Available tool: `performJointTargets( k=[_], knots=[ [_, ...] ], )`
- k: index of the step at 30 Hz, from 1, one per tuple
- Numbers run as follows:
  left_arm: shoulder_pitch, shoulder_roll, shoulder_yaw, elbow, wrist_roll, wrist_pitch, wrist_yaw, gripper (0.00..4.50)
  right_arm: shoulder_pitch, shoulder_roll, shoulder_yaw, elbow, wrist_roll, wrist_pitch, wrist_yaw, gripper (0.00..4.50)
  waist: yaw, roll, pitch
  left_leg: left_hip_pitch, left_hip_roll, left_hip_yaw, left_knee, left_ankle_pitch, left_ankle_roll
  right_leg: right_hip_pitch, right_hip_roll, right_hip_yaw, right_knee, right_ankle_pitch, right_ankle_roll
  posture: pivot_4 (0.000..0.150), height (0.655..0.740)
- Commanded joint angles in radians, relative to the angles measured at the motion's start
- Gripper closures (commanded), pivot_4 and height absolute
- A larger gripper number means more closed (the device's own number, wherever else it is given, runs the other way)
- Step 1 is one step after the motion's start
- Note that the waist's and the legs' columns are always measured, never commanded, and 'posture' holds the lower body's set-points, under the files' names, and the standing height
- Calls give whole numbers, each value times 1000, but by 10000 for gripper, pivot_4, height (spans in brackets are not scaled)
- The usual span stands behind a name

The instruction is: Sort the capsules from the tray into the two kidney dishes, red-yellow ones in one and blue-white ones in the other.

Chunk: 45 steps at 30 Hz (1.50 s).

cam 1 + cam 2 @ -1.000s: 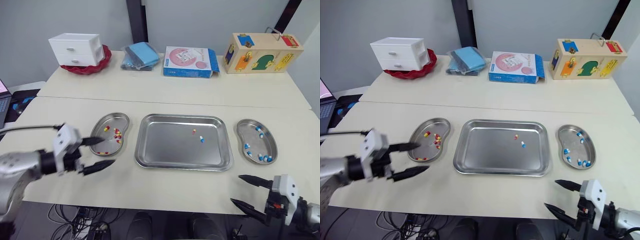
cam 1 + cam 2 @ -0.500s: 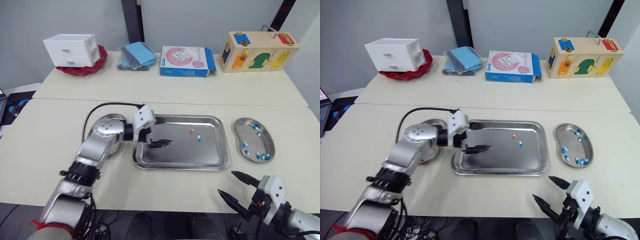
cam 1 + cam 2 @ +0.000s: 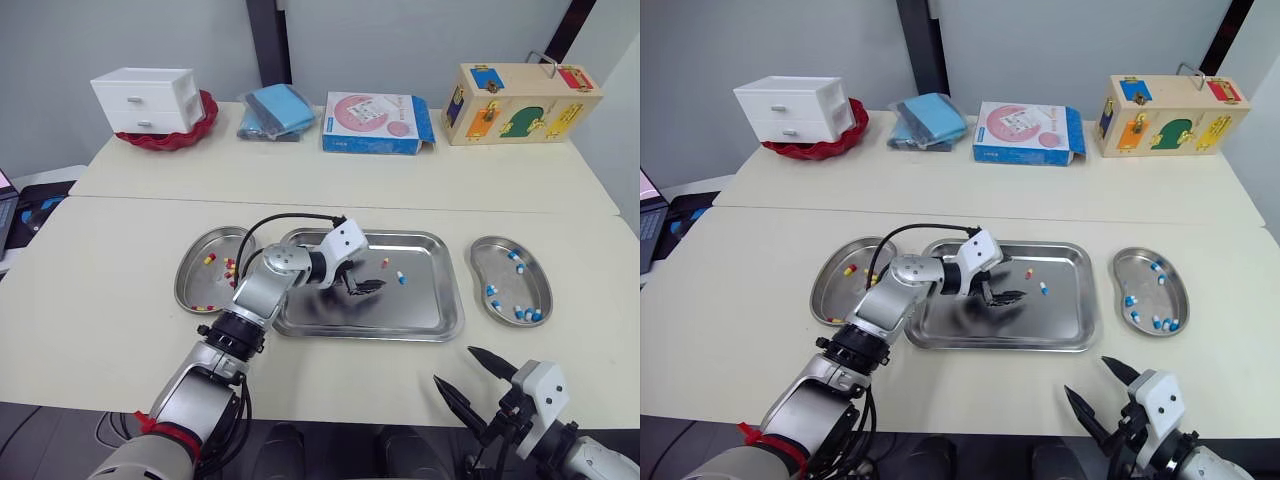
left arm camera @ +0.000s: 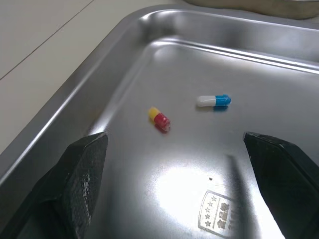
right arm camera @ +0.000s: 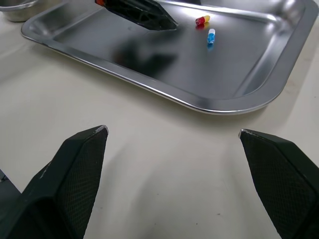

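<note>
The steel tray (image 3: 365,333) sits mid-table and holds one red-yellow capsule (image 3: 385,263) and one blue-white capsule (image 3: 401,278). My left gripper (image 3: 364,280) hangs open low over the tray, just left of both capsules. In the left wrist view, the red-yellow capsule (image 4: 159,118) and the blue-white one (image 4: 213,101) lie ahead of the spread fingers (image 4: 82,169). Several red-yellow capsules are in the left kidney dish (image 3: 198,285). Several blue-white ones are in the right kidney dish (image 3: 514,290). Near the table's front edge, my right gripper (image 3: 455,366) is open and empty.
Along the far table stand a white drawer unit (image 3: 145,98) in a red bowl, a blue pouch (image 3: 278,110), a pink-and-blue box (image 3: 375,122) and a wooden lock box (image 3: 520,90). A black cable (image 3: 285,220) arches over the tray's left end.
My left gripper has travelled right, from beside the left kidney dish to over the tray near the two capsules. It stays open. The right gripper has barely moved.
</note>
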Motion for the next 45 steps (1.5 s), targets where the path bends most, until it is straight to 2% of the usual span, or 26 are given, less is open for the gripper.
performJointTargets(
  k=[1,13,16,28,36,42,45],
  knots=[
    [-46,-42,-16,26,39,-11,45,0,9,5,1,-45,-1,-18,-23,447,0,0,0,0,0,0,0,0,0,0,0,0,0,0,0,1500,7400],
    [-81,-93,-60,109,120,-11,51,0,18,-4,2,-69,4,-6,-58,447,0,0,0,0,0,0,0,0,0,0,0,0,0,0,0,1500,7400],
    [-76,-90,-61,116,130,-12,49,5462,21,-4,6,-70,3,-7,-65,0,0,0,0,0,0,0,0,0,0,0,0,0,0,0,0,1500,7400],
    [-80,-101,-42,127,114,24,44,44779,27,-7,19,-68,-5,-12,-71,0,0,0,0,0,0,0,0,0,0,0,0,0,0,0,0,1500,7400],
    [-74,-77,-24,113,95,28,9,44779,28,-27,21,-69,-9,-27,-59,0,-1,1,-1,1,0,0,0,0,0,1,0,0,0,0,0,1500,7400],
    [-68,-49,19,42,22,59,-61,44779,24,-45,32,-85,-6,-39,-37,0,-1,1,-1,1,0,0,0,0,0,1,0,0,0,0,0,1500,7400],
    [-36,1,47,-36,-33,55,-135,44779,21,-74,44,-101,-11,-40,-13,0,-2,1,-1,0,0,0,0,0,0,0,0,0,0,0,0,1500,7400]
  ],
)
